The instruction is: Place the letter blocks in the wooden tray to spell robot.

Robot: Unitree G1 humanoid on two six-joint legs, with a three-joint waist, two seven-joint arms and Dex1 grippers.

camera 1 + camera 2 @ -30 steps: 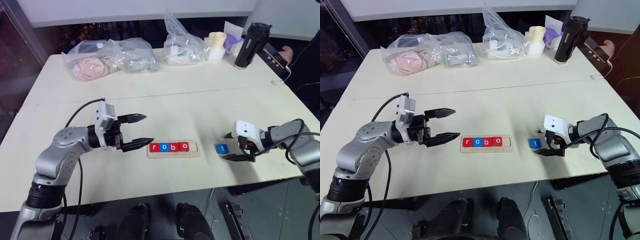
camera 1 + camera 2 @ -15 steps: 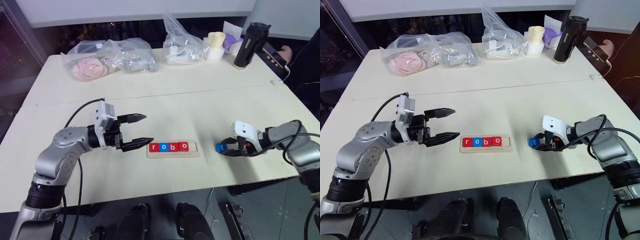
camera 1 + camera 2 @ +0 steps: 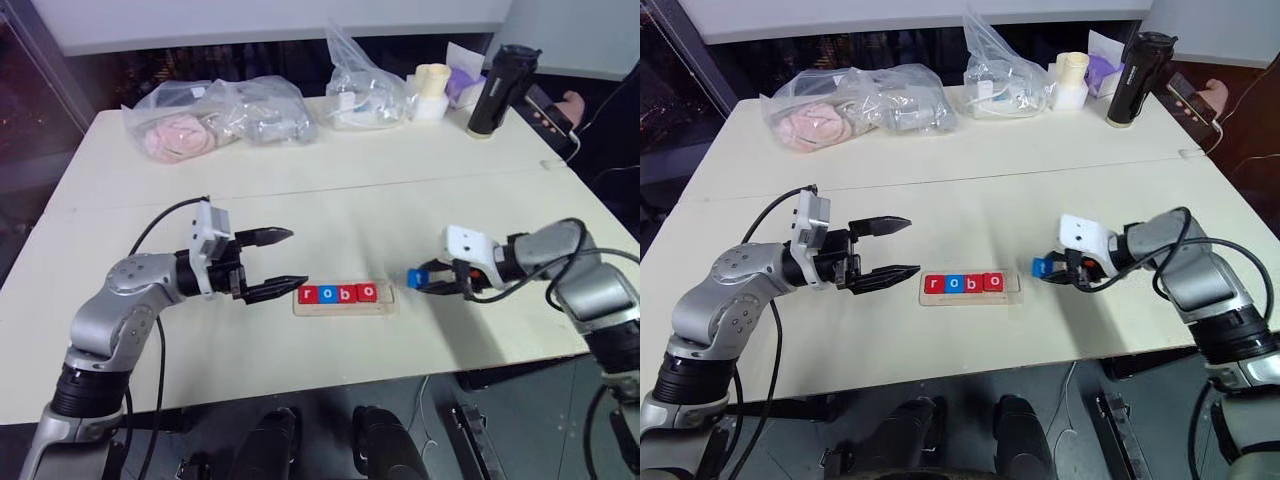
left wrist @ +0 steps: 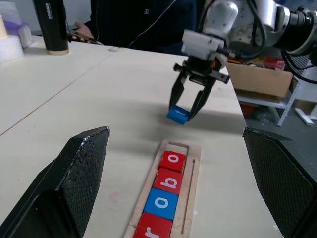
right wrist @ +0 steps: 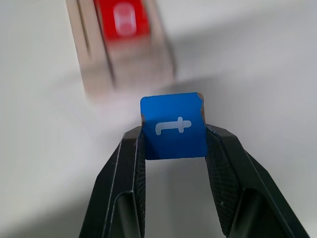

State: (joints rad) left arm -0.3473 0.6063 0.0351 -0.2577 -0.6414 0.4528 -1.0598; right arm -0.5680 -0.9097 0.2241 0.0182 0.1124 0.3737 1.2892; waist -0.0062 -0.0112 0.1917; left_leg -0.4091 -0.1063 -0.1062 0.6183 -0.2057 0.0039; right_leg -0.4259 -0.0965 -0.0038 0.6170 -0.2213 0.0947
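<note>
The wooden tray (image 3: 390, 297) lies in the middle of the table. In it sit a red r (image 3: 308, 295), a blue o (image 3: 327, 295), a red b (image 3: 346, 294) and a red o (image 3: 367, 292); its right end is bare wood. My right gripper (image 3: 421, 280) is shut on the blue t block (image 5: 173, 119) and holds it just above the table, a little right of the tray. My left gripper (image 3: 297, 258) hovers open and level just left of the tray, holding nothing.
Clear plastic bags (image 3: 215, 115) lie along the far edge, with a roll of cups (image 3: 433, 90) and a black bottle (image 3: 497, 90) at the far right. A person's hand with a phone (image 3: 560, 110) shows past the bottle.
My right gripper shut on the blue t block, lifted it off the table and carried it left toward the tray. The left arm stayed still.
</note>
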